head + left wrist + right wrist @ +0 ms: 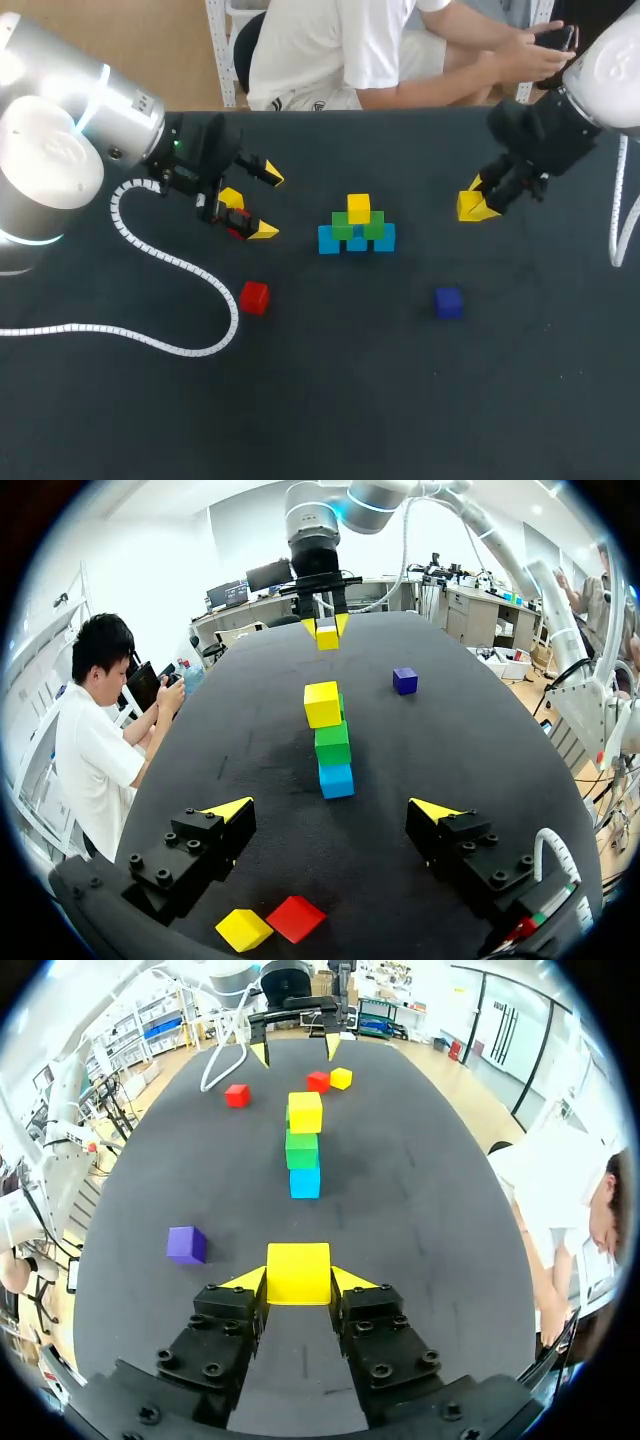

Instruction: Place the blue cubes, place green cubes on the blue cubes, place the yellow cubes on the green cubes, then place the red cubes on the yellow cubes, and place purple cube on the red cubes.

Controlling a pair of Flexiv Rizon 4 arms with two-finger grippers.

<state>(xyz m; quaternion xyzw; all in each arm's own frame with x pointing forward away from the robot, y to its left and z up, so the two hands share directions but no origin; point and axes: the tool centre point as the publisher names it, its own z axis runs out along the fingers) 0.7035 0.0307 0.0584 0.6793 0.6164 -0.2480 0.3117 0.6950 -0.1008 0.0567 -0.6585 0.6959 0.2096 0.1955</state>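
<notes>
At the desk's [300,400] right side, the right claw [298,1280] clamps a yellow cube [298,1266]; the left claw [332,810] stands wide open, gripping nothing, over a red cube [295,918].

**Both arms, seen from above.** Your left arm [70,120] enters from the left side; its end effector [262,203] points toward the middle, fingers spread wide with nothing between them. Your right arm [610,60] enters from the right corner; its end effector [478,203] angles downward, both fingers pressed against a yellow cube [298,1272].
</notes>
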